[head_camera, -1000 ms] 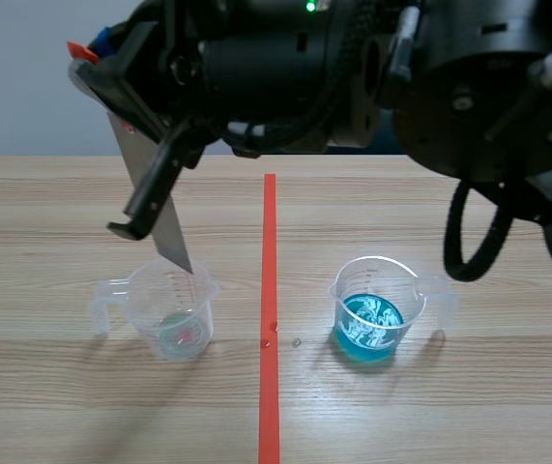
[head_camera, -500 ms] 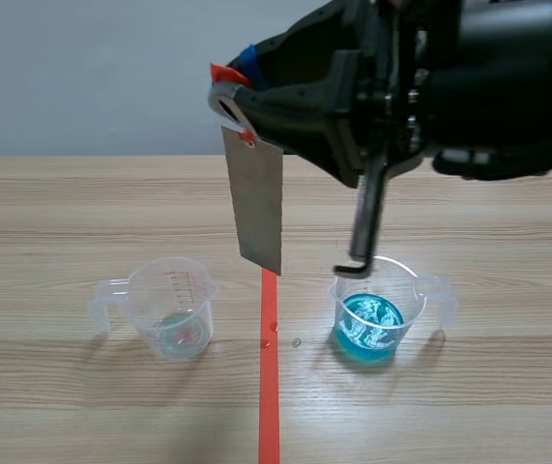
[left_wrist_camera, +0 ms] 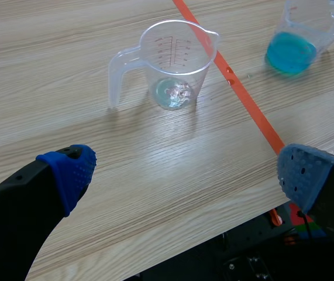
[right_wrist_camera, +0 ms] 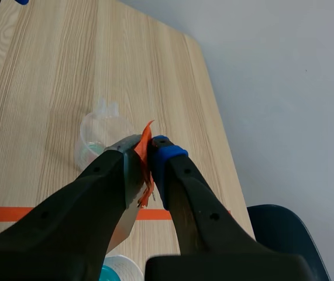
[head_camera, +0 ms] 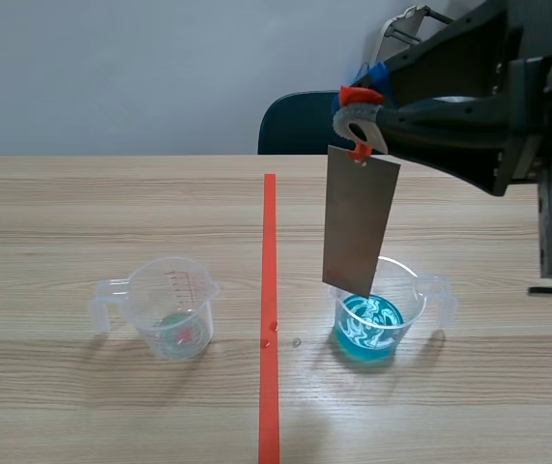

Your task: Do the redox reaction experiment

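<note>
Between the pads of the right gripper (right_wrist_camera: 145,153) we see a strip of orange material pinched tight, with the top of a thin grey metal plate (head_camera: 360,224) just below it. The plate hangs down from that grip, slightly tilted, and its lower edge sits at the mouth of the beaker of blue liquid (head_camera: 376,311). We cannot tell whether the metal touches the liquid. This beaker stands on the wooden table (head_camera: 63,406) just to the right arm's side of the orange-red line (head_camera: 270,387), its handle turned away from the line. A few small drops (head_camera: 274,329) lie on the table at the line's edge, between the two beakers. On the other side of the line stands a clear beaker (head_camera: 171,307) with only a little pale liquid at its bottom and its handle pointing outward. The left gripper (left_wrist_camera: 184,170) hovers low over the table's near edge with its blue-padded fingers (left_wrist_camera: 68,171) spread wide and nothing between them; the clear beaker stands ahead of it. Beyond the table's far edge we see the back of a dark chair (head_camera: 300,121).
</note>
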Controlling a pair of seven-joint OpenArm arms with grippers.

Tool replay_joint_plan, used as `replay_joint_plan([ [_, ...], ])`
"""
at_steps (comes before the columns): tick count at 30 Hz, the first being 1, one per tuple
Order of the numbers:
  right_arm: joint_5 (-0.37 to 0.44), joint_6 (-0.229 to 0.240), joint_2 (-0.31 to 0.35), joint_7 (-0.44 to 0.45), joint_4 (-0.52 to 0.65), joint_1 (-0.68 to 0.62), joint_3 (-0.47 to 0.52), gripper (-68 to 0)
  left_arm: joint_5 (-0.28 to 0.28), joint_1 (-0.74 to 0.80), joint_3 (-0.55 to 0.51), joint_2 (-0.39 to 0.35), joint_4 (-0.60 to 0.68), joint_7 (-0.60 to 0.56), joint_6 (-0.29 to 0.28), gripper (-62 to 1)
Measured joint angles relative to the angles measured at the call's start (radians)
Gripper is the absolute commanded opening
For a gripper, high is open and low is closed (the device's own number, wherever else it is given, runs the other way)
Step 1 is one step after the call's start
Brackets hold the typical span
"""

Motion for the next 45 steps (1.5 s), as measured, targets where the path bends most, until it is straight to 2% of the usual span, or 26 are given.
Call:
replay_joint_plan([
  [11, -0.089, 0.002, 0.001, 0.099, -0.141, 0.000, 0.000, -66.8, 0.000, 0.000, 0.000, 0.000, 0.000, 0.000, 0.000, 1.4],
  [15, -0.101, 0.034, 0.000, 0.122, -0.170, 0.000, 0.000, -66.9, 0.000, 0.000, 0.000, 0.000, 0.000, 0.000, 0.000, 1.4],
  [45, -0.100, 0.039, -0.002, 0.138, -0.172, 0.000, 0.000, -66.8, 0.000, 0.000, 0.000, 0.000, 0.000, 0.000, 0.000, 1.4],
])
